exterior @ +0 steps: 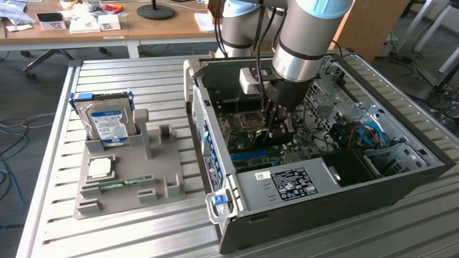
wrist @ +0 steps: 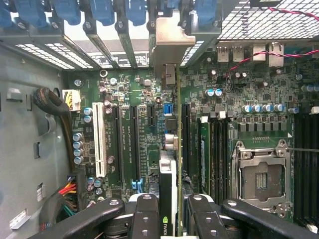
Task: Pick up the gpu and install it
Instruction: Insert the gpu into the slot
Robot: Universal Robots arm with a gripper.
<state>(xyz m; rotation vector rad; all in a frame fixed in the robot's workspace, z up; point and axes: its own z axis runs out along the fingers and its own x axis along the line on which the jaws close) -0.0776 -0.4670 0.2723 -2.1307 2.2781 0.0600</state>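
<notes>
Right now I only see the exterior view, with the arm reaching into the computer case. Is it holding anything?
Observer: Yes, the gripper is shut on the gpu, held edge-on between its fingers.
Operator: Which way does the card point?
Observer: Its silver bracket sits at the rear slot openings.
Operator: What lies beside it?
Observer: Long black slots, and a white slot further off.
</notes>
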